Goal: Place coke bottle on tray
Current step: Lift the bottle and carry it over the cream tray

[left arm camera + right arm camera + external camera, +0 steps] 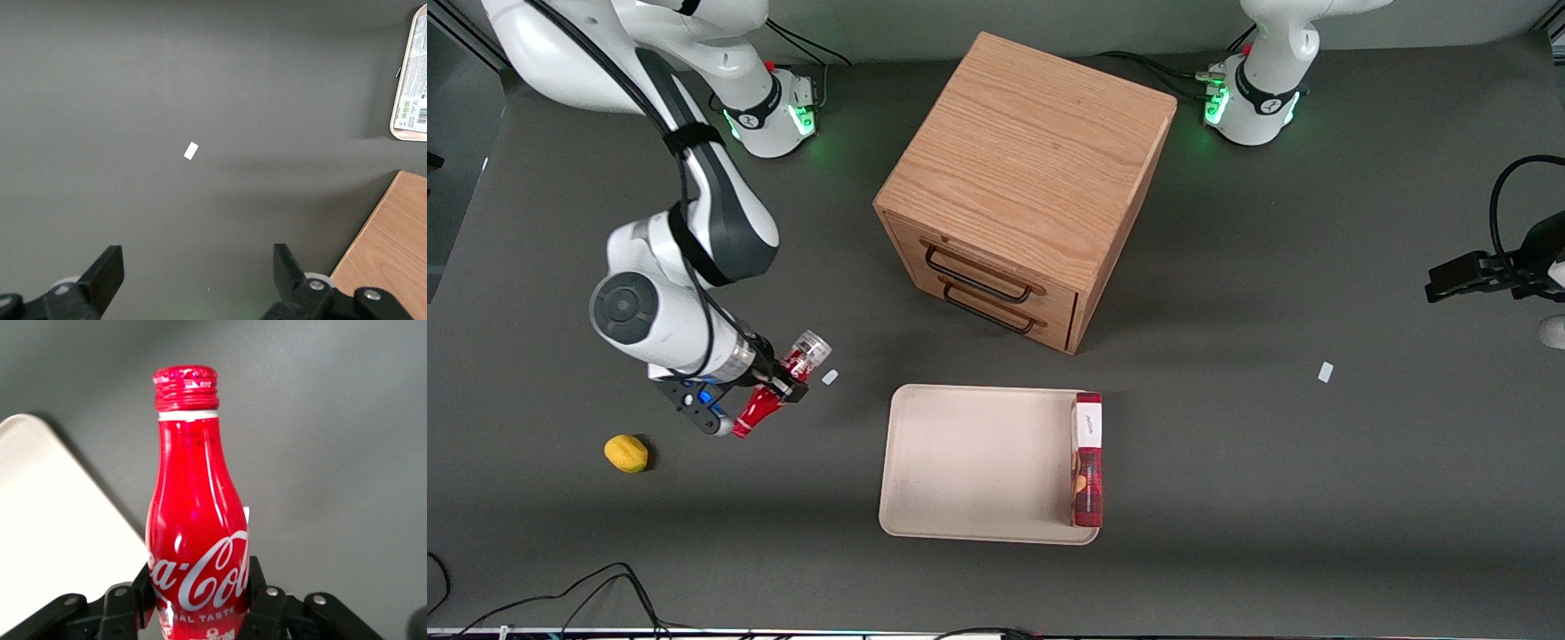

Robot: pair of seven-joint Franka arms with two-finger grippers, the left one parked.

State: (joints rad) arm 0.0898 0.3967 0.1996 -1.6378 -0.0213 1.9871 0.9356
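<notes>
While the hand [769, 391] grips the bottle [775, 397] tilted above the table [1272, 498], the pickup looks done. Carrying it to the tray [978, 462] and releasing remain

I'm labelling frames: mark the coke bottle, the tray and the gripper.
coke bottle [197, 540]: right wrist view, red body.
tray [978, 462]: front view, bare floor.
gripper [778, 384]: front view, between fingertips, shut on the bottle.

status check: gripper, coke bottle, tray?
Gripper shut on coke bottle, held off the table toward the working arm's end. Tray mostly bare; red-and-white box on its edge toward the parked arm. Nothing between bottle and tray.
</notes>
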